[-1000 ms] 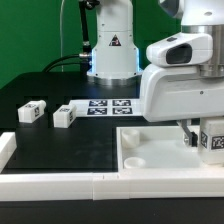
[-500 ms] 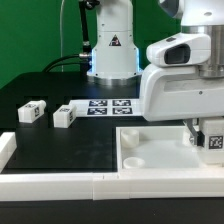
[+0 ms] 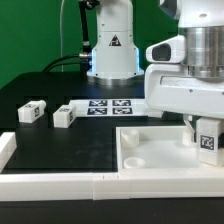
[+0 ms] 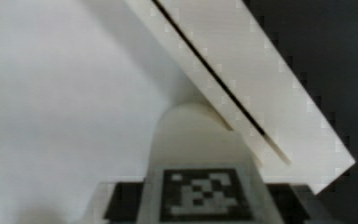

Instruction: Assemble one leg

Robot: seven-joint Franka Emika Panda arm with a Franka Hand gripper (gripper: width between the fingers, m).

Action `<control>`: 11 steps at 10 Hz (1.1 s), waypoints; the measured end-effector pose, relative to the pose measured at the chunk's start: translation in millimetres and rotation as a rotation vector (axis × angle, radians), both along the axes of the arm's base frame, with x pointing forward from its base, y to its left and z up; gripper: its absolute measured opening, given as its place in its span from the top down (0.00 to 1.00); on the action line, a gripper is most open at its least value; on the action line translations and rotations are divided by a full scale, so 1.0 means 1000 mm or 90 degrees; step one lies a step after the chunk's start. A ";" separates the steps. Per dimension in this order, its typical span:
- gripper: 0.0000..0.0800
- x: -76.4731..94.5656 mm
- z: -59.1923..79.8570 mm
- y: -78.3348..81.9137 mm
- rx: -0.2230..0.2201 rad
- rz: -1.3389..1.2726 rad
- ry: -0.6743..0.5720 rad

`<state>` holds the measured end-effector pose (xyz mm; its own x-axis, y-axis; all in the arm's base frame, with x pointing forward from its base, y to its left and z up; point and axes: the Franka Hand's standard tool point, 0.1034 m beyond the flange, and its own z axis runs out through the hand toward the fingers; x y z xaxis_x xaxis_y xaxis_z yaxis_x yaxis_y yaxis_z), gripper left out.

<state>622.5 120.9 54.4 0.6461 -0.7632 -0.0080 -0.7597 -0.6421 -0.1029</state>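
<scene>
From where I stand, the gripper [image 3: 203, 137] is down at the exterior view's right, low over the big white panel [image 3: 150, 160], and its fingers look closed on a leg [image 3: 210, 142], the small white block whose black-and-white tag faces out just below the arm's bulky white housing. The wrist view bears this out: the leg [image 4: 201, 170] sits right between the jaws, tag up, with the panel's raised rim [image 4: 247, 90] running past behind it. I'd take the leg for a light, rigid plastic piece, smooth enough to slip or twist if pinched off-centre, so the sensible hold is across its flat opposite sides near the middle, which seems to be the grip here. It won't crush, but a skewed grip could cock it against the panel. Two more legs [image 3: 32, 112] [image 3: 64, 116] lie on the black table [image 3: 60, 150] toward the exterior view's left, near the marker board [image 3: 108, 106], well apart from the gripper.
</scene>
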 end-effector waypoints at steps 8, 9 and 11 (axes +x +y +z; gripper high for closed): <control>0.25 0.001 0.000 0.003 0.026 -0.266 0.017; 0.25 0.002 0.001 0.002 0.020 -0.195 0.010; 0.19 0.000 -0.001 0.003 0.000 0.016 -0.009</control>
